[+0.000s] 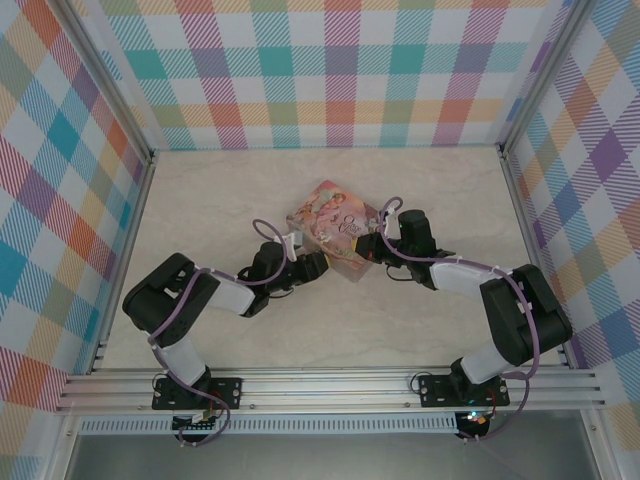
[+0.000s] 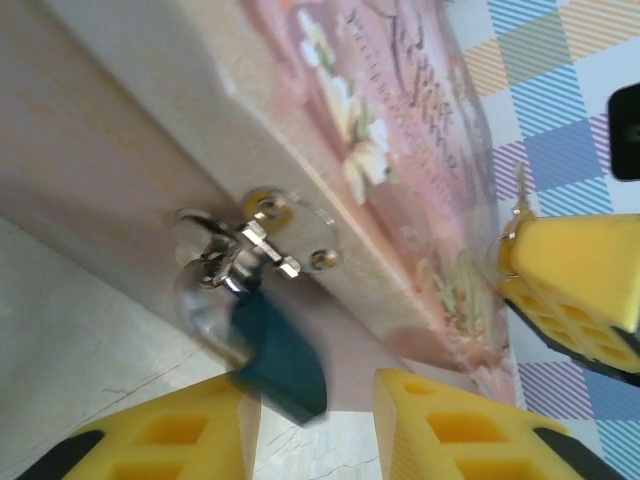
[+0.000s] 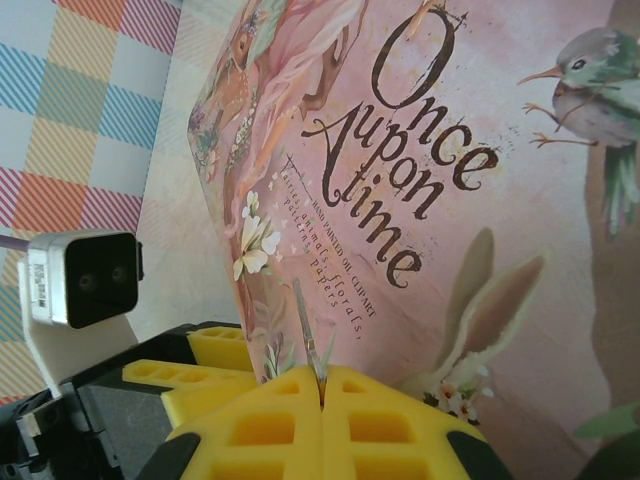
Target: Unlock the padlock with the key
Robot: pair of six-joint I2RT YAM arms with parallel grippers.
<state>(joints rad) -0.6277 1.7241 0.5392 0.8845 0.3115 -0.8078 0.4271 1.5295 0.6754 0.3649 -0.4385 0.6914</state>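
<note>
Bright, even light; soft close-up blur

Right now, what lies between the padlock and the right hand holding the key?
In the left wrist view, a corner of the pink box lies between the padlock and the right hand, which pinches the key.

Here's the padlock (image 2: 275,365), a smooth teal body with a satin coat, its shackle (image 2: 195,300) and the hasp (image 2: 262,240) bright polished metal. The box (image 3: 560,260) lid looks like printed paper with a soft sheen, and the key (image 3: 306,330) is a thin sliver of bare shiny metal. On the left gripper (image 2: 318,405), fingers (image 2: 450,440) of matt yellow plastic, moulded in open pockets.
</note>
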